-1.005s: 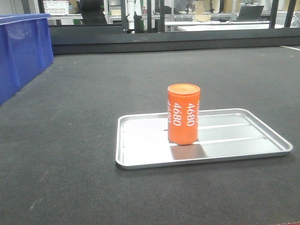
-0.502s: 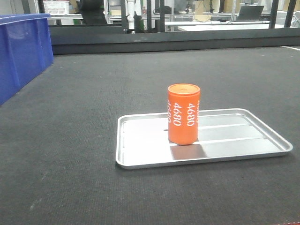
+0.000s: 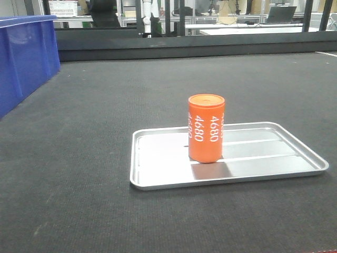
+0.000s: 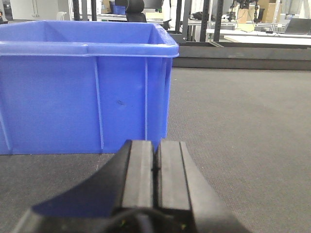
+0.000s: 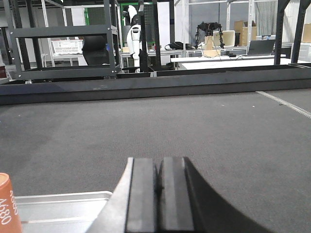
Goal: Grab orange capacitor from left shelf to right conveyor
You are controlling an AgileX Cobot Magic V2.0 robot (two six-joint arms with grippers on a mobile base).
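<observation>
**What we cannot see well**

The blue bin [image 3: 23,60] is cut off by the left edge in the front view, so only one corner part shows. In the left wrist view only the right end of its bottom edge is hidden behind the left gripper [image 4: 154,167], and the bin runs off the left side.

In the right wrist view the orange capacitor [image 5: 8,204] is cut by the left and bottom edges; only a slice with part of its white numbers shows. The silver tray [image 5: 63,208] there is partly hidden behind the right gripper [image 5: 158,194].

Both grippers run off the bottom edge. The far room things are too small to tell.
</observation>
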